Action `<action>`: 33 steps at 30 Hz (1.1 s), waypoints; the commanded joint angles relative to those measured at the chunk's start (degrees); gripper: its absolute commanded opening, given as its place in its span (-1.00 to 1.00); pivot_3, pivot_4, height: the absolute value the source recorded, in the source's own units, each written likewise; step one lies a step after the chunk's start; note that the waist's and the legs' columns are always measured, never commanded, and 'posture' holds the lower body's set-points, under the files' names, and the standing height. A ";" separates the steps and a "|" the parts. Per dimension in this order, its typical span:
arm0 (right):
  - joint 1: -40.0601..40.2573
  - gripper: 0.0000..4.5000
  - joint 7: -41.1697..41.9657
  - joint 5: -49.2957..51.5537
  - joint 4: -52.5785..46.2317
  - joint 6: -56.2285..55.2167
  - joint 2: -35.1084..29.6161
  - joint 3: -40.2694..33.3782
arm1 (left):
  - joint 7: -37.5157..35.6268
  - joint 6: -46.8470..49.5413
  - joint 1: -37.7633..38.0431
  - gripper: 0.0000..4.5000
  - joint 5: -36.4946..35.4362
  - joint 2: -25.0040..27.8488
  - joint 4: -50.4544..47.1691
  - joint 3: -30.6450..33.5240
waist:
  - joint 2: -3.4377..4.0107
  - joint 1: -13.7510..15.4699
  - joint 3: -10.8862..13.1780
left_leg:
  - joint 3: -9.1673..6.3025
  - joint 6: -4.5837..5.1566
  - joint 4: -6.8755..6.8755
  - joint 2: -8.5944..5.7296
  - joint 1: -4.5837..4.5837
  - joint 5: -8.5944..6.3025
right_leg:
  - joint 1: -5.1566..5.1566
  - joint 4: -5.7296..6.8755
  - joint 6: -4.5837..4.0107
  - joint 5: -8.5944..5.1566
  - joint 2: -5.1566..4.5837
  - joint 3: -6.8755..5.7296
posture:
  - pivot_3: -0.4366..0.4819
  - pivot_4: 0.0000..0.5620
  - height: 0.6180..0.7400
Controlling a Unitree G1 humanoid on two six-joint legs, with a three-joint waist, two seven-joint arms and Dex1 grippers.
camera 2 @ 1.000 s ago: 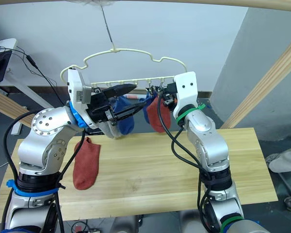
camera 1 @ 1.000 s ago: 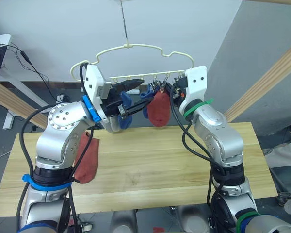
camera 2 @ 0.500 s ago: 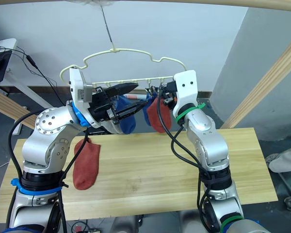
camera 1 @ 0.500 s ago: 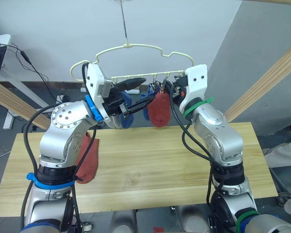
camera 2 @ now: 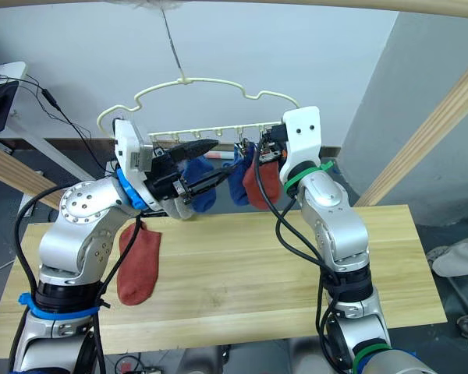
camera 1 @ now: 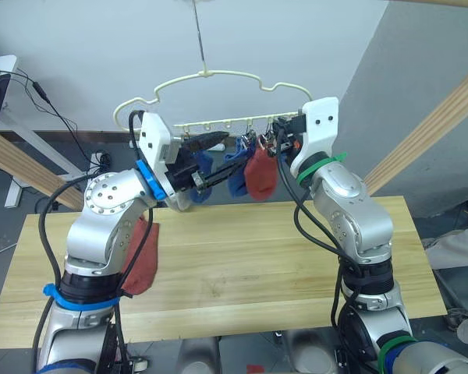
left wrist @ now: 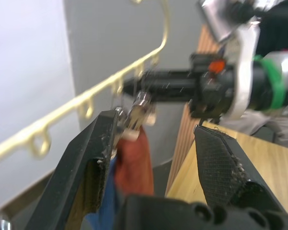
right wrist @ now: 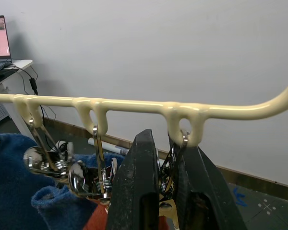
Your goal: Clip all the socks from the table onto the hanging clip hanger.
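The pale yellow clip hanger [camera 1: 218, 75] hangs above the table [camera 1: 257, 265]. From its clips hang a grey sock [camera 2: 181, 207], two blue socks [camera 1: 205, 160] [camera 1: 237, 181] and a rust-red sock [camera 1: 260, 176]. My right gripper [camera 1: 278, 137] is up at the clip row, shut on the metal clip [right wrist: 171, 168] above that red sock. My left gripper [camera 1: 214, 158] stands open beside the hung socks, one finger [left wrist: 97, 158] by the clip that carries a blue sock. Another rust-red sock [camera 1: 143, 257] lies flat on the table's left part.
Slanted wooden poles stand at the right [camera 1: 429, 132] and the left [camera 1: 15, 164] of the table. A white side table [camera 1: 0, 70] with cables is at the far left. A person's leg [camera 1: 460, 249] shows past the table's right end.
My right gripper has risen slightly at the clip row, and the hung red sock sits a bit higher. My left gripper has sunk a little and stays open.
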 commanded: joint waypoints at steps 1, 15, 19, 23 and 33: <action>-0.76 -0.97 0.26 0.56 -1.98 -1.13 -0.01 -0.64 | 2.23 -0.36 6.27 0.34 1.74 2.02 -5.40 2.29 | 0.00 -0.22 0.00 | 0.04 0.01 -0.01 0.01 0.01 0.00 | 0.00 -0.01 0.00 0.00 -0.01 0.04 | -0.18 0.13 0.92; -1.39 -0.97 1.85 1.01 -1.78 -0.31 -1.12 -0.91 | 7.00 -4.81 26.09 1.00 5.43 5.11 16.99 16.15 | 0.01 0.82 0.00 | 0.12 0.03 0.01 0.00 0.02 0.01 | -0.13 0.04 -0.04 0.05 -0.06 0.05 | -0.13 0.18 0.92; -1.80 -0.97 2.18 1.10 -1.87 0.24 -1.30 -0.85 | 6.38 -4.89 21.93 1.00 5.96 5.95 26.58 15.37 | 0.01 0.99 0.00 | 0.12 0.03 -0.03 0.00 0.00 0.01 | -0.17 0.04 -0.03 0.07 -0.02 0.00 | -0.14 0.20 0.92; -1.92 -0.97 2.47 1.10 -2.28 0.93 -1.54 -0.80 | 6.22 -5.91 17.69 1.00 8.48 6.70 34.94 13.40 | 0.01 1.05 0.00 | 0.13 0.03 -0.05 0.05 -0.03 0.00 | -0.22 0.04 -0.04 0.07 -0.06 -0.03 | -0.17 0.21 0.92; -1.68 -0.97 2.41 0.91 -3.64 2.54 -1.51 -0.76 | 3.40 -6.00 16.14 0.34 10.79 7.27 43.58 9.89 | 0.00 0.02 0.00 | 0.31 0.04 -0.03 0.08 -0.19 0.00 | -0.67 0.35 -0.08 0.09 -0.21 -0.03 | -0.21 0.21 0.92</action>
